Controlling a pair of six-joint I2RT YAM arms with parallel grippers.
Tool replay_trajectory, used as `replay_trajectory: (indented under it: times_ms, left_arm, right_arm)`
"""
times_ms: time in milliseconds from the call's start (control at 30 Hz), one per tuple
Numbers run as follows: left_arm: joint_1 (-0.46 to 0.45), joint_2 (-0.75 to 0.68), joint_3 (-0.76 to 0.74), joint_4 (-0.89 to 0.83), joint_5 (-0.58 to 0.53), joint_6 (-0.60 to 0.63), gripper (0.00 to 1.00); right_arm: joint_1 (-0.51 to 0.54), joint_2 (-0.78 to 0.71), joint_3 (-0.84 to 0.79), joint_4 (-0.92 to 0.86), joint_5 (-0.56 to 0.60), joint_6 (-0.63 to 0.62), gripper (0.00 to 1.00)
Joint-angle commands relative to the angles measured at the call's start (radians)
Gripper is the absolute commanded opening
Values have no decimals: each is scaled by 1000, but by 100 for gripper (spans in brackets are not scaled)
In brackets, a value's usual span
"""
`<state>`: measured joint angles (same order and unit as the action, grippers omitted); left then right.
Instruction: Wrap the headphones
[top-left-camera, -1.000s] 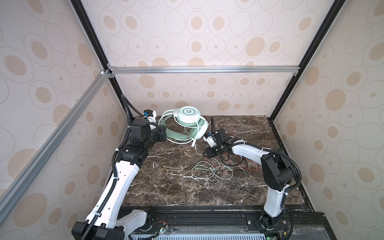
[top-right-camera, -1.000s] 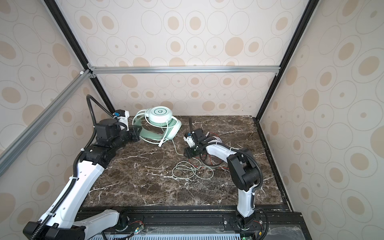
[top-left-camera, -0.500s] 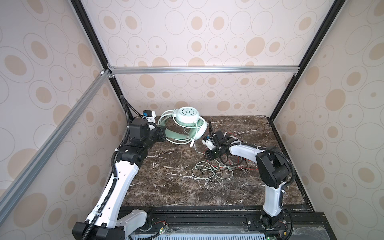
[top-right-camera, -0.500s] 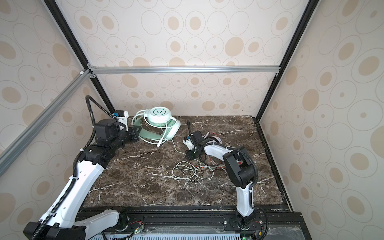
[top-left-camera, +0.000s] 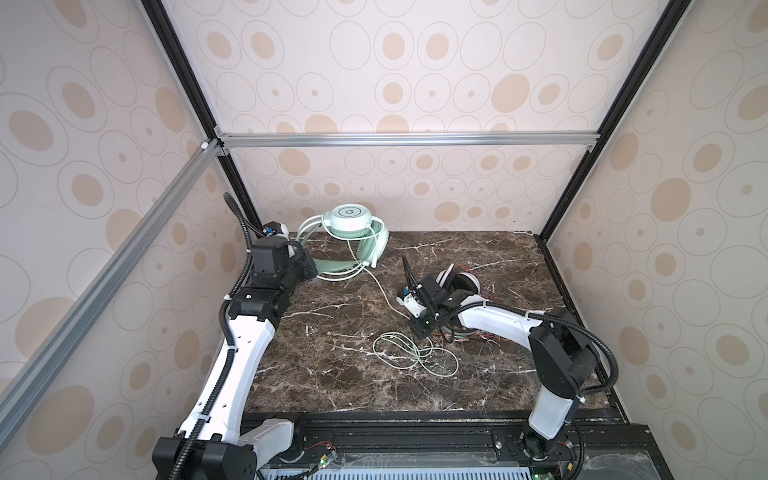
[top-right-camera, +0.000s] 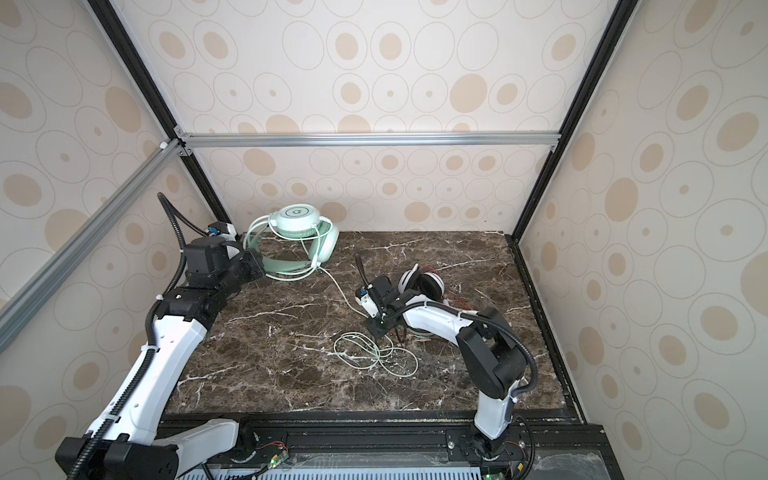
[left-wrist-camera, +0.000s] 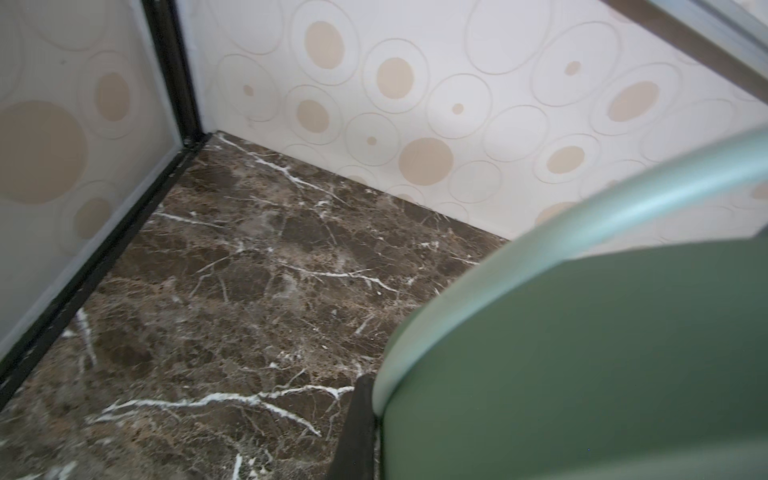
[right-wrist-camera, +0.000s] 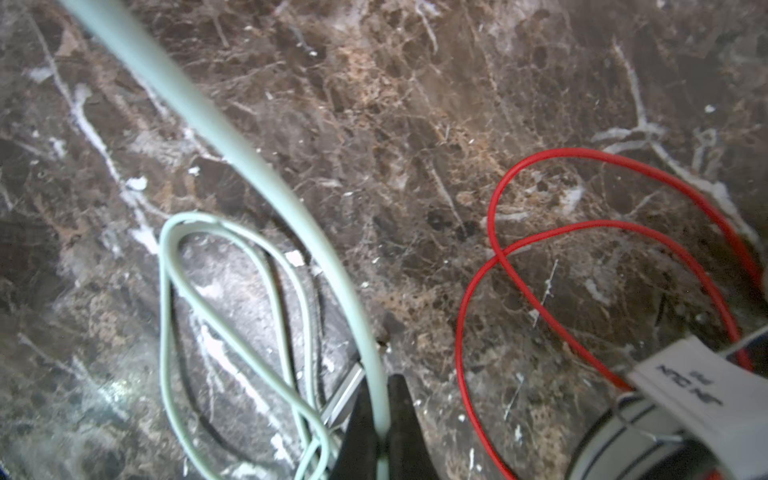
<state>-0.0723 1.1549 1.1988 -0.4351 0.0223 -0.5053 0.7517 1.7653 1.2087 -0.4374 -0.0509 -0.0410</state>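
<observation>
Above the marble tabletop (top-left-camera: 332, 374), the mint-green headset (top-left-camera: 349, 216) is clamped by the left gripper (top-left-camera: 311, 268), its cable (right-wrist-camera: 232, 145) pinched by the right gripper (right-wrist-camera: 380, 419), likely for winding.

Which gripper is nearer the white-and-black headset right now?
Right. The right gripper is just in front of the white-and-black headset, shut on the pale green cable; the left gripper is across the table, shut on the band of the mint-green headset.

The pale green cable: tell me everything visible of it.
The pale green cable is thin, smooth and rubbery-looking. It leaves the mint-green headphones at the back left, part wound around them, crosses the marble table, and is pinched in the shut right pincer. Past that, its slack lies in loose overlapping loops mid-table.
</observation>
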Motion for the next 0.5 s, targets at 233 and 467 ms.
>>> replay_trajectory:
  times_ms: [233,467]
  left_arm:
    - [24,61,84,-60,-255,-102,0]
    - [25,100,105,-120,-395,-161,0]
  right_arm:
    - [133,-133,-18,-131,300,-81,0]
    - [246,-264,-30,-153,505,-132,0]
